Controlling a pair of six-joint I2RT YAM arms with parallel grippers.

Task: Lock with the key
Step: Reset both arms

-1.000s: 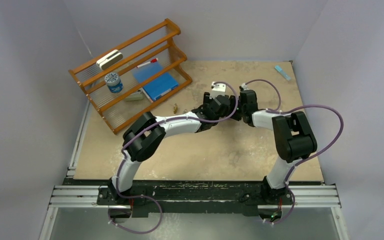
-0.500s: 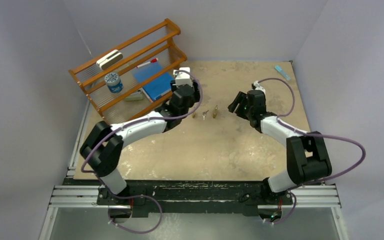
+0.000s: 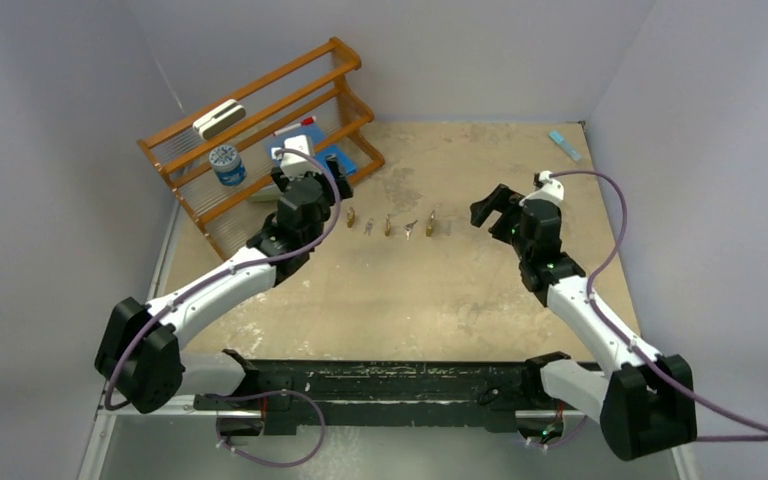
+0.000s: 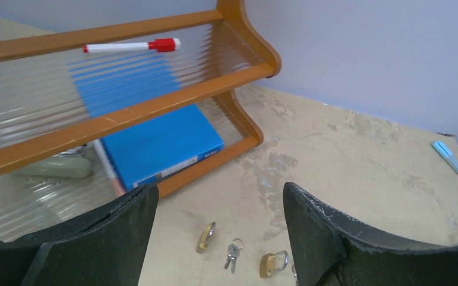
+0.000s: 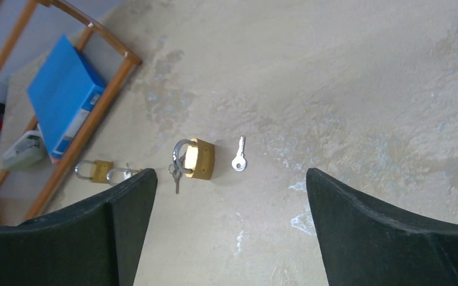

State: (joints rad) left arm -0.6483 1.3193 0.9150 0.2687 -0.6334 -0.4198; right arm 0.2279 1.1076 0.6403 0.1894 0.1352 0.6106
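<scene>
On the table [image 5: 364, 71], brass padlock [image 5: 200, 158], key [image 5: 238, 156] beside (apart)

Overhead, the row of small brass padlocks and silver keys [image 3: 388, 226] is appearing too small to tell locked from unlocked; the black finger [image 5: 83, 238] of the right hand [image 5: 229, 177] is clear of the row

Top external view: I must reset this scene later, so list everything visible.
padlocks: three, brass, row mid-table
keys: silver, among the padlocks; count unclear
rack: one, orange wood, far left
book: one, blue, rack's lowest shelf
marker: one, white with red cap, rack
jar: one, blue and white, rack
white block: one, rack's top shelf
pale green item: one, beside book
light blue item: one, far right corner
left gripper: black, open, near rack
right gripper: black, open, right of padlocks
</scene>
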